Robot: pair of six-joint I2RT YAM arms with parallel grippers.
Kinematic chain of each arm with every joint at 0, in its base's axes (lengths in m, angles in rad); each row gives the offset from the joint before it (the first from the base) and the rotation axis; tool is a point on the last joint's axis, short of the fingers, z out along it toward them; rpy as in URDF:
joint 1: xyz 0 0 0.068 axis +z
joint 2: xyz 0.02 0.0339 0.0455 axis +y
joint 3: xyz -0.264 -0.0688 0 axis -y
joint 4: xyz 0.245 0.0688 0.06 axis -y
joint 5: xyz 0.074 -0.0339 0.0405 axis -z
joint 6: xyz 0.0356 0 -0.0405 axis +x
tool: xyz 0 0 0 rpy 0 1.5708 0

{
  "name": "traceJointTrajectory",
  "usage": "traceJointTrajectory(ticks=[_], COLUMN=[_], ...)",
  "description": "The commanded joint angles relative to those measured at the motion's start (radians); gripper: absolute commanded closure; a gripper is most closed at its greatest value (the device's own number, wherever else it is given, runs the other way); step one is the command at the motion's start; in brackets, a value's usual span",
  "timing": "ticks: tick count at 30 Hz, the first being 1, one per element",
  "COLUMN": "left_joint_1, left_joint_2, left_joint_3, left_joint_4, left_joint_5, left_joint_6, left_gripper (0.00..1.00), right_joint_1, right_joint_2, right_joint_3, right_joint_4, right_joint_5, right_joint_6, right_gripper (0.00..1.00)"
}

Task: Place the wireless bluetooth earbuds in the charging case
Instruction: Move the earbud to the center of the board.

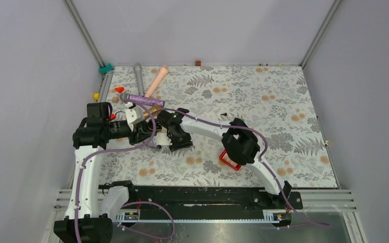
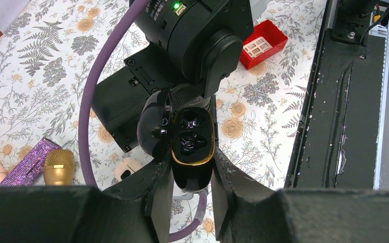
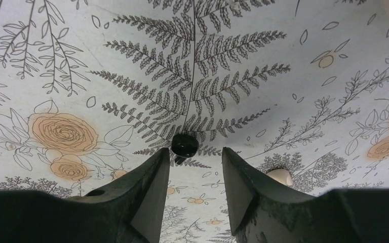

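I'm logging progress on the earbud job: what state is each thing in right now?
charging case: lid open, clamped in the left gripper; whether its wells are filled is unclear.
left gripper: shut on the charging case.
black earbud: loose on the tablecloth, outside the case, ungripped.
right gripper: open, fingertips just short of the black earbud.
red box: open-topped, resting on the tablecloth.

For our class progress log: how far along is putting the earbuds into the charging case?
Done: the left hand grips the charging case, lid open. In hand: the open right hand hovers by a black earbud on the cloth. Left: grasping and seating it; a second black earbud also lies out.
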Motion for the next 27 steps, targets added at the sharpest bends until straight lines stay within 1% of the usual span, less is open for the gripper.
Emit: traceJointTrajectory(ticks=[1,7,10,15,19,22,27], left_joint_1=[0.006,0.008,0.008,0.010,0.010,0.011,0.011], left_joint_2=[-0.004,-0.007,-0.007,-0.009,-0.010,-0.012,-0.012], left_joint_3=[-0.004,-0.008,-0.008,-0.006,-0.007,-0.007,-0.009], left_joint_4=[0.014,0.014,0.015,0.014,0.014,0.014,0.014], left_joint_5=[0.053,0.054,0.056,0.055,0.058,0.061,0.069], left_joint_6=[0.031,0.034,0.034,0.032,0.032,0.031,0.033], left_gripper=[1.00,1.00,1.00,1.00,1.00,1.00,1.00], right_joint_1=[0.019,0.021,0.021,0.021,0.016,-0.003,-0.061], right_joint_2=[0.021,0.050,0.055,0.043,-0.011,-0.069,-0.166], right_joint_3=[0.045,0.053,0.049,0.038,-0.020,-0.074,-0.163], right_joint_4=[-0.040,-0.040,-0.040,-0.032,0.019,0.068,0.115], right_joint_5=[-0.028,-0.025,-0.021,0.007,0.054,0.059,0.030], right_joint_6=[-0.039,-0.028,-0.024,-0.021,-0.003,0.035,0.119], right_gripper=[0.50,0.56,0.65,0.73,0.76,0.79,0.80])
